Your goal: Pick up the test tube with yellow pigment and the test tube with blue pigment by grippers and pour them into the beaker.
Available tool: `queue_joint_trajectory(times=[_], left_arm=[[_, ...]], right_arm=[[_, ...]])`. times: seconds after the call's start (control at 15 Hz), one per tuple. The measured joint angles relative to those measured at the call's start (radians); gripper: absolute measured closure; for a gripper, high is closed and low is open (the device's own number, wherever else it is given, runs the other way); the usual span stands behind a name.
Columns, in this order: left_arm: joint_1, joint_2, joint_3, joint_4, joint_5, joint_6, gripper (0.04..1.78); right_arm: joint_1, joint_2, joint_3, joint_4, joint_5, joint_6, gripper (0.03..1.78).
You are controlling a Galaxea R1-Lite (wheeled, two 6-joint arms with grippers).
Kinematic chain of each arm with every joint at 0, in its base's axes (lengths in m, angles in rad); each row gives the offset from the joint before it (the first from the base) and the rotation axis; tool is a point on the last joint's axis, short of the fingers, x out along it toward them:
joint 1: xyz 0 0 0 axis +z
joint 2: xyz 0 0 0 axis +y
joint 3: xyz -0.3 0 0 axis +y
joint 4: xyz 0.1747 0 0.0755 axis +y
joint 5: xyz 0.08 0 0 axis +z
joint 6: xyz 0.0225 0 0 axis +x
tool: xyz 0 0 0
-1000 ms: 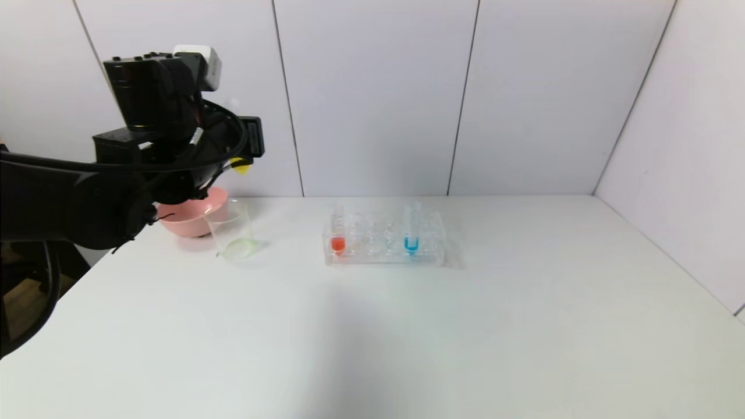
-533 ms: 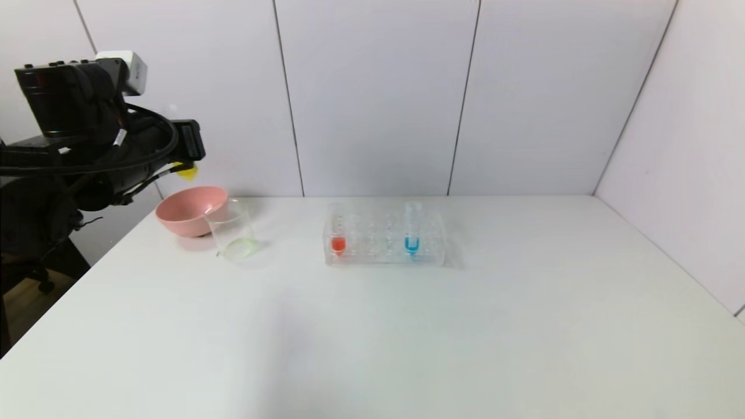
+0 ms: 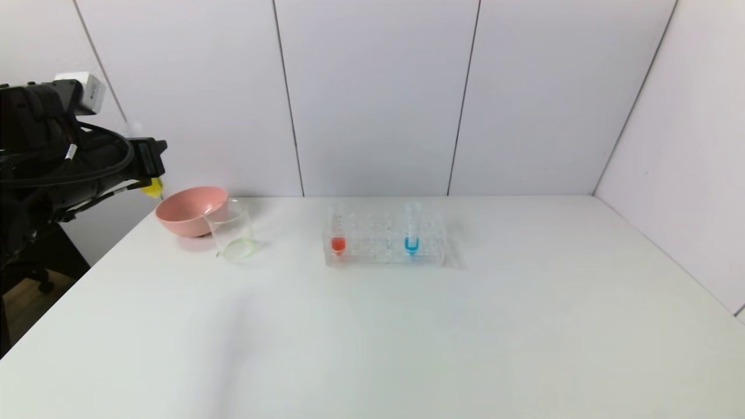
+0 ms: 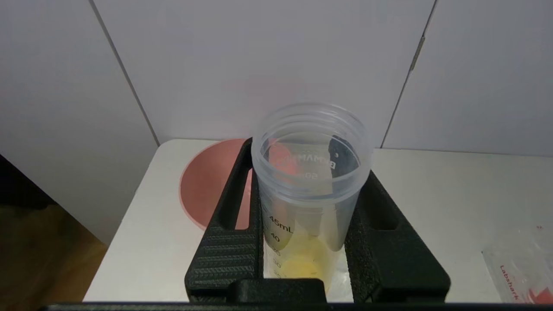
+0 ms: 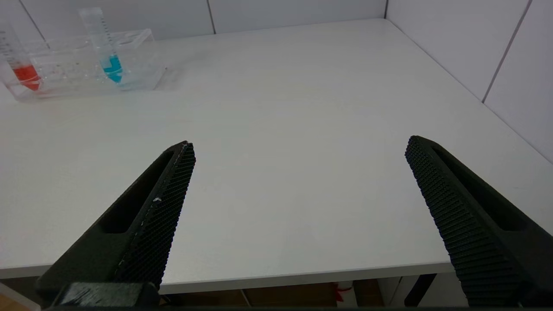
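My left gripper (image 3: pixel 149 166) is shut on the test tube with yellow pigment (image 3: pixel 153 187), held in the air left of the pink bowl, tip down. In the left wrist view the tube (image 4: pixel 311 181) sits between the black jaws of that gripper (image 4: pixel 298 149), open mouth up, yellow liquid in its tip. The beaker (image 3: pixel 231 233) stands by the bowl with a faint yellow-green film at its bottom. The test tube with blue pigment (image 3: pixel 412 230) stands in the clear rack (image 3: pixel 384 251); it also shows in the right wrist view (image 5: pixel 108 47). My right gripper (image 5: pixel 300 142) is open and empty above the table's front edge.
A pink bowl (image 3: pixel 189 210) sits at the back left, touching the beaker; it shows under the left jaws (image 4: pixel 207 181). A red-liquid tube (image 3: pixel 337 233) stands at the rack's left end. White walls close the back and right.
My left arm has swung left and lower with the yellow tube, from above the bowl and beaker to beyond the bowl's left side. The rack and beaker have not moved.
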Motion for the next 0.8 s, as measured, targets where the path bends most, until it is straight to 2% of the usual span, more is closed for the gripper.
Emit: queue_joint_trajectory(times=[0.4,0.8], left_arm=[[0.079,0.005,0.051,0.003,-0.048,0.010,1.29],[0.093,0.037,0.056,-0.020,-0.052,0.093,1.29]], right_arm=[[0.000,0.000,0.000,0.000,0.000,0.000,0.04],[0.000,0.000,0.000,0.000,0.000,0.000,0.04]])
